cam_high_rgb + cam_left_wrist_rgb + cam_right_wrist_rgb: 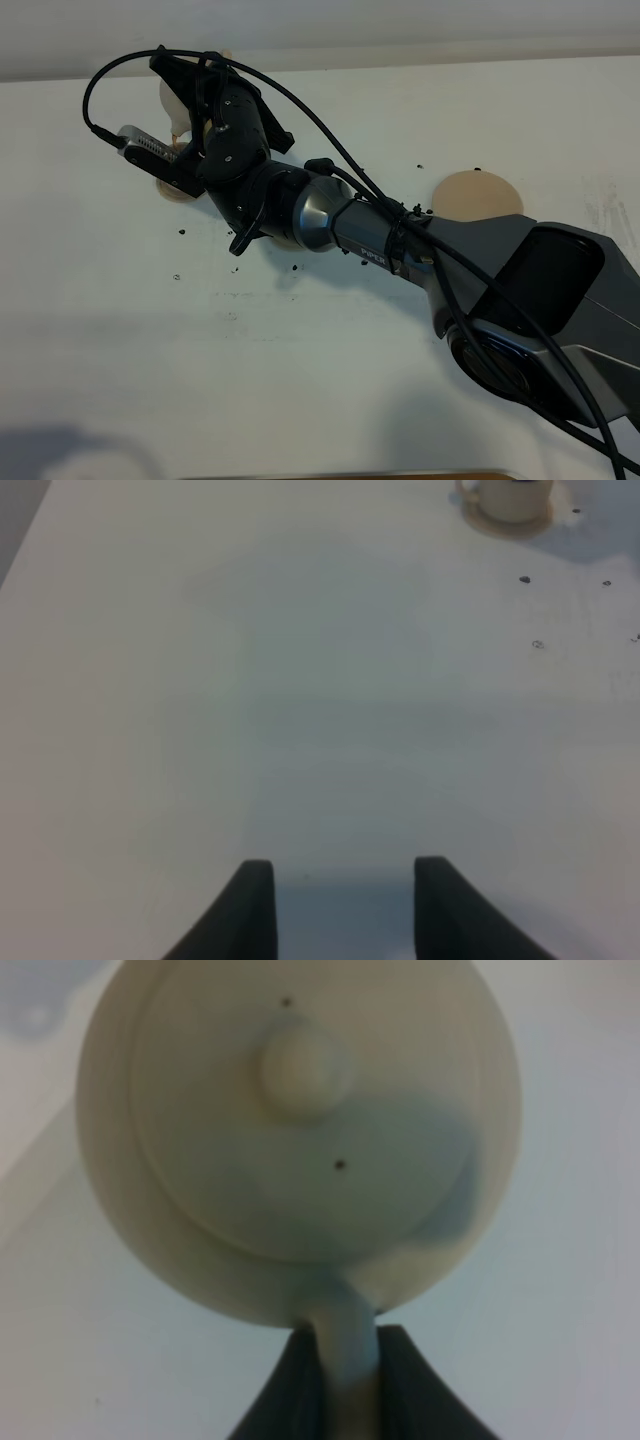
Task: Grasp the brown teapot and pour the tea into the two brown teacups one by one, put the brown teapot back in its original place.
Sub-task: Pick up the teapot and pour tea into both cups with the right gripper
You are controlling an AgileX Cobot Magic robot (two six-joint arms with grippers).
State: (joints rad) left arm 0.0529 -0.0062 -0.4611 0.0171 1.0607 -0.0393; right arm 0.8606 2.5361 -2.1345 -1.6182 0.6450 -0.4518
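Observation:
The brown teapot fills the right wrist view, lid and knob facing the camera. My right gripper is shut on its loop handle. In the high view this arm reaches across to the far left, and the gripper hides most of the teapot. A beige saucer rim shows just below it; the cup there is hidden. One brown teacup on its saucer sits at the edge of the left wrist view, far from my left gripper, which is open over bare table. The wide saucer lies empty at the right.
Dark specks are scattered on the white table around the arm. The right arm's base fills the lower right. The table's far edge runs just behind the teapot.

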